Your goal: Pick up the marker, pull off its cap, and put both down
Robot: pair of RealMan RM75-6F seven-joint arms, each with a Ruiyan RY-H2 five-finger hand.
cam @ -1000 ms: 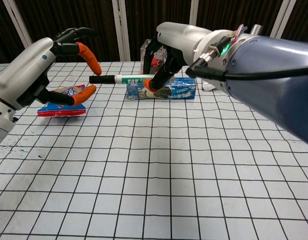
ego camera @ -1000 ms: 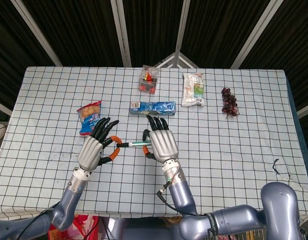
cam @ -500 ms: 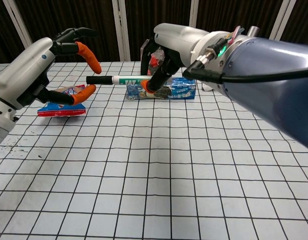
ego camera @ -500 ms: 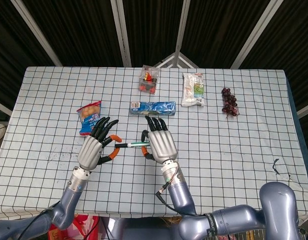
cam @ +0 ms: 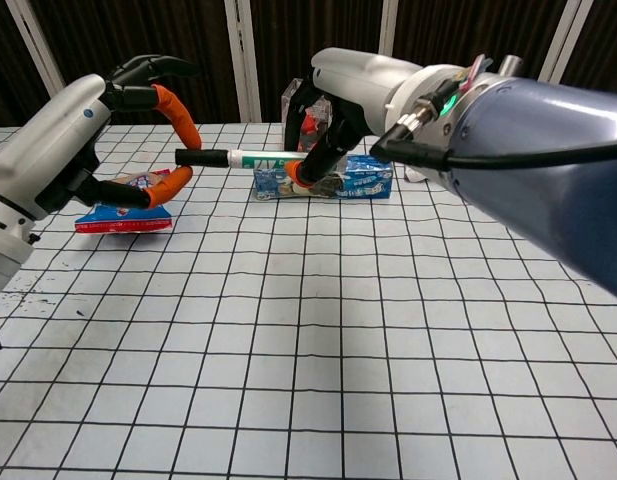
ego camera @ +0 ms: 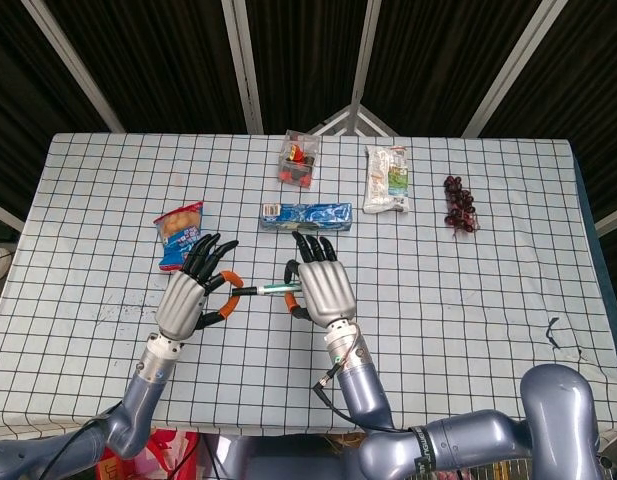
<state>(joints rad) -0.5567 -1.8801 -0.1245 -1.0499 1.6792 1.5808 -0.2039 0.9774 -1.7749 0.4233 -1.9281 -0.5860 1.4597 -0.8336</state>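
Observation:
My right hand (ego camera: 323, 285) (cam: 356, 92) holds the marker (ego camera: 270, 289) (cam: 256, 157) level above the table, pinching its white and green barrel. The black cap (ego camera: 245, 291) (cam: 200, 157) points toward my left hand (ego camera: 191, 295) (cam: 83, 135). That hand's orange-tipped finger (cam: 176, 112) curves over the cap's end and its thumb (cam: 170, 182) lies just below it. Both touch the cap, so the left hand pinches it. The cap is on the marker.
On the checked tablecloth lie a red and blue snack bag (ego camera: 178, 232) (cam: 123, 208), a blue box (ego camera: 306, 215) (cam: 366, 178), a clear box with red contents (ego camera: 298, 158), a white packet (ego camera: 387, 180) and dark grapes (ego camera: 459, 203).
My left hand's upper finger has curled slightly down toward the cap. The marker has barely shifted in my right hand.

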